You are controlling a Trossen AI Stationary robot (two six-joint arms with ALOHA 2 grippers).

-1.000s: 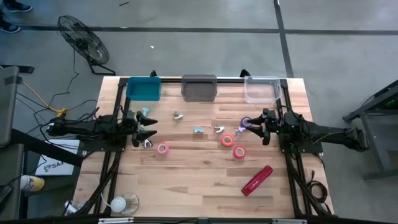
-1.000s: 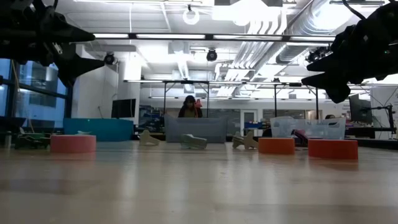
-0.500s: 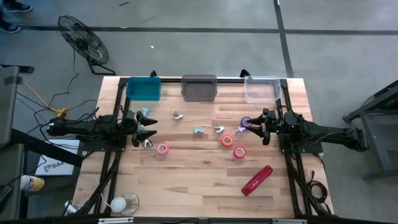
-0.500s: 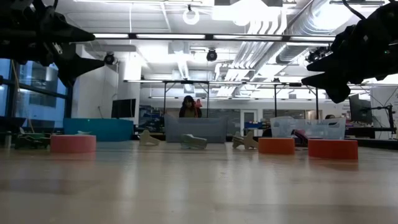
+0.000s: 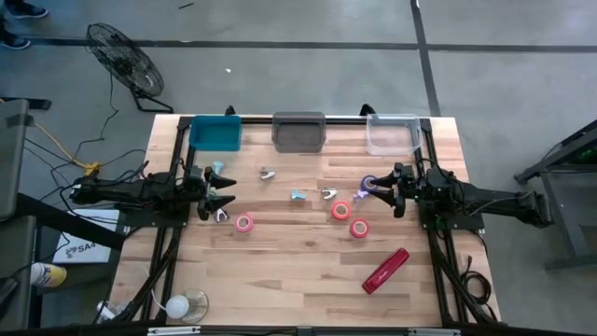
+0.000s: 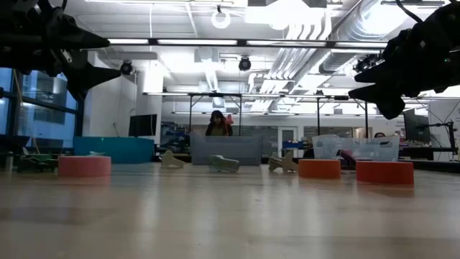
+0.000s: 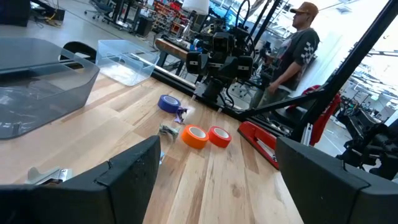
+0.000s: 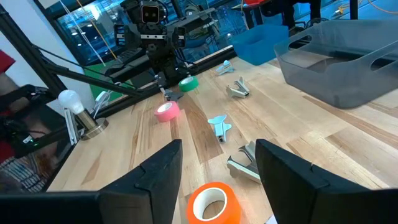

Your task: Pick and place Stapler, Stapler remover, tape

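Your right gripper (image 5: 390, 189) hangs above the table's right side with its jaws parted and nothing between them; in its own wrist view the gap frames an orange tape roll (image 8: 212, 204) and a grey staple remover (image 8: 244, 165) lying on the wood below. Left gripper (image 5: 220, 189) is spread wide and empty, raised over the left side of the table (image 5: 298, 271).

Progress: I'd call it nothing placed yet. The blue bin (image 5: 215, 132), grey bin (image 5: 298, 131) and clear bin (image 5: 392, 133) along the far edge all look empty from above, though small items could be hard to make out there.

Still loose on the table:
- stapler (image 5: 385, 270), near the front right, well apart from both grippers and from the bins
- a purple tape roll (image 5: 368, 185) just beside your right gripper, two orange-red rolls (image 5: 340, 211) nearby, a pink roll (image 5: 243, 223) centre-left
- several staple removers mid-table, including a light blue one (image 5: 298, 195)

Stapler look: long, slim, bright red, lying flat and skewed diagonally to the table edge. It's the biggest loose piece. Left wrist view shows it closed, with a dark strip along the base (image 7: 261, 139). Judgement: grip across the narrow width, not the length.
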